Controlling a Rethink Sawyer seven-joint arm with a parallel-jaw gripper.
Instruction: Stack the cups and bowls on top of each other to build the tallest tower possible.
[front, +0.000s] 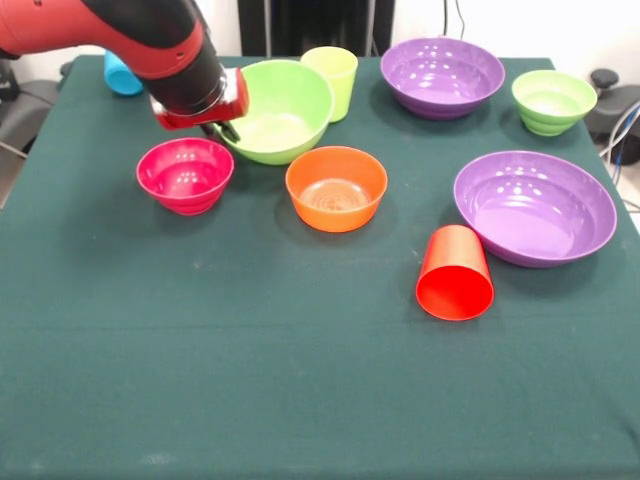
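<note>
Pincer (226, 130) at large lime green bowl's (285, 115) rim, beside pink bowl (185, 174).

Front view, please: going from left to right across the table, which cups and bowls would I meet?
Sky blue cup → pink bowl → large lime green bowl → orange bowl → red cup lying on its side → near purple bowl. The lime green cup, far purple bowl and small green bowl overlap these in order.

Green-clothed table (200, 400); bowls (336, 188) upright; red cup (455, 272) toppled.
</note>
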